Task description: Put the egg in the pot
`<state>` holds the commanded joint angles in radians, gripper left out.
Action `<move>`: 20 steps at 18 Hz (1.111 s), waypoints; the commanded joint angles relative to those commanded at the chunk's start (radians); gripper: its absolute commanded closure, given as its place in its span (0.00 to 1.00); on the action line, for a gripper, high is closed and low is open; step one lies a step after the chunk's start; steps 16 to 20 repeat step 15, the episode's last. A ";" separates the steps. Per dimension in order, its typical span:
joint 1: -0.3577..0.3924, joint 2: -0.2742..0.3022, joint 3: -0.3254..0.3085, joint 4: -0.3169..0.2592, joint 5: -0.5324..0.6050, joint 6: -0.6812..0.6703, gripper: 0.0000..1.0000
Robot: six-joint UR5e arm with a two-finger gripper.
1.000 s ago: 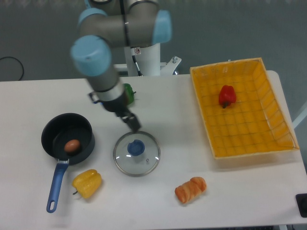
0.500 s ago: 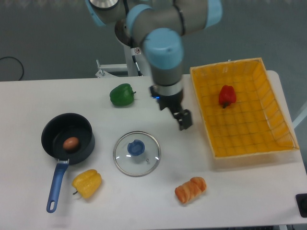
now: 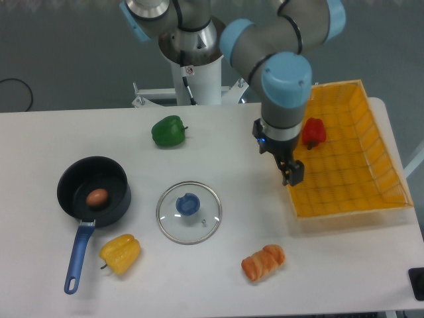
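Note:
The small brown egg point(image 3: 97, 197) lies inside the round dark pot point(image 3: 83, 179), whose blue handle points toward the front edge at the left of the table. My gripper point(image 3: 294, 173) hangs far to the right, over the left rim of the orange basket point(image 3: 371, 149). Its dark fingers look close together and nothing shows between them, but they are too small to tell open from shut.
A glass lid with a blue knob point(image 3: 189, 212) lies right of the pot. A green pepper point(image 3: 168, 131) sits behind it, a yellow pepper point(image 3: 120, 254) and a croissant-like bread point(image 3: 263, 262) in front. A red pepper point(image 3: 314, 132) lies in the basket.
The arm has swung from near the glass lid rightward across the table to the basket's left rim. The egg stays in the pot throughout.

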<state>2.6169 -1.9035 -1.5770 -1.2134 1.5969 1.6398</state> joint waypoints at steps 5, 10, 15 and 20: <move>0.000 -0.028 0.009 0.029 -0.008 0.097 0.00; 0.000 -0.031 0.000 0.031 -0.006 0.095 0.00; -0.001 -0.032 -0.001 0.032 -0.006 0.095 0.00; -0.001 -0.032 -0.001 0.032 -0.006 0.095 0.00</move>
